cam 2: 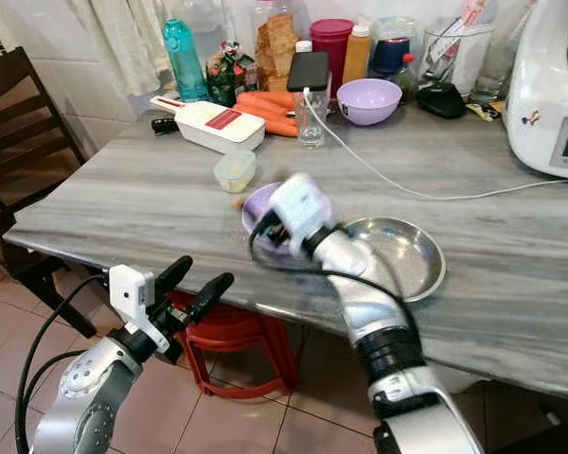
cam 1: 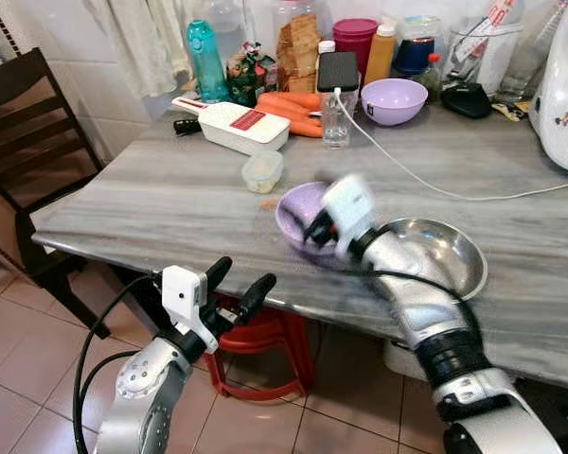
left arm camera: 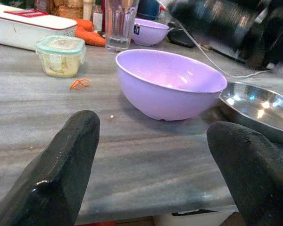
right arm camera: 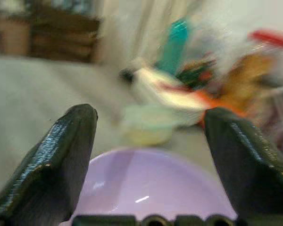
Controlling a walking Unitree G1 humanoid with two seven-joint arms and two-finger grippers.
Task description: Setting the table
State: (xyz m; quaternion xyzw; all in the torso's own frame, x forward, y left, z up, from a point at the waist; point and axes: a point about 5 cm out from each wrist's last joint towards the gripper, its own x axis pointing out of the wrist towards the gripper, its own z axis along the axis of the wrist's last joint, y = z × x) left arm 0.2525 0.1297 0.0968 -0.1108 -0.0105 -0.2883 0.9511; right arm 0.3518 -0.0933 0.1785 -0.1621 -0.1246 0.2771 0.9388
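Note:
A purple bowl (cam 1: pixel 293 210) stands near the table's front edge, touching a shallow steel plate (cam 1: pixel 442 253) on its right. My right gripper (right arm camera: pixel 148 122) hovers just over the bowl's near side, blurred, its fingers (right arm camera: pixel 61 150) open with nothing between them. My left gripper (cam 1: pixel 241 274) hangs open in front of and above the table edge (cam 1: pixel 170 265), pointing at the bowl (left arm camera: pixel 170 84). A second purple bowl (cam 1: pixel 394 100) sits at the back of the table.
A small lidded container (cam 1: pixel 262 171), a white slicer (cam 1: pixel 232 123), carrots (cam 1: pixel 293 109), a glass (cam 1: pixel 336 123) and bottles crowd the back. A white cable (cam 1: pixel 426 184) crosses the table. A white appliance (cam 1: pixel 566 85) stands far right, a dark chair (cam 1: pixel 28 123) left, a red stool (cam 1: pixel 260 345) underneath.

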